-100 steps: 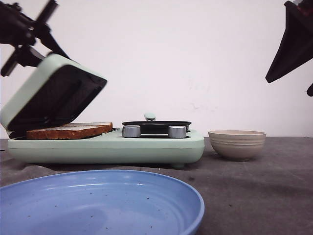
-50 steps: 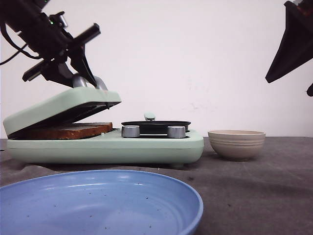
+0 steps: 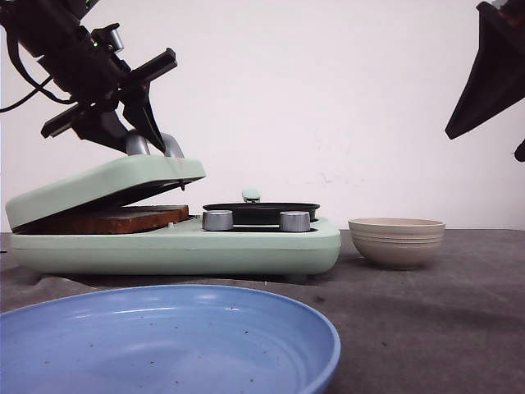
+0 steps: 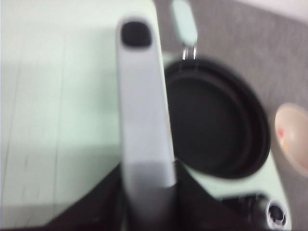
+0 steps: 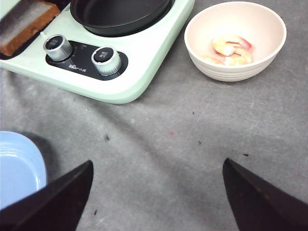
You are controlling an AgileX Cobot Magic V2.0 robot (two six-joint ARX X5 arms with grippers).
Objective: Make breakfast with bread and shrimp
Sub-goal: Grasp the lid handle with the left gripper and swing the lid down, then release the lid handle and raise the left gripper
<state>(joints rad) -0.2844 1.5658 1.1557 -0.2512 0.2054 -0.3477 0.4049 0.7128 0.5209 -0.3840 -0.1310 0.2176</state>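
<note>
Low front view faces the wall; both wrist views look down, sharing the black pan (image 3: 261, 210) (image 4: 216, 125) (image 5: 118, 12).

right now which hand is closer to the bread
Left. The left hand is on the grey lid handle, directly above the bread under the mostly lowered lid. The right hand hangs high at the far right, beyond the bowl.

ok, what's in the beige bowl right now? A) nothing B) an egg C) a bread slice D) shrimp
D: the right wrist view looks down into the beige bowl and shows a few pink-and-white shrimp lying in it, while the bread sits in the sandwich maker under its partly lowered lid.
</note>
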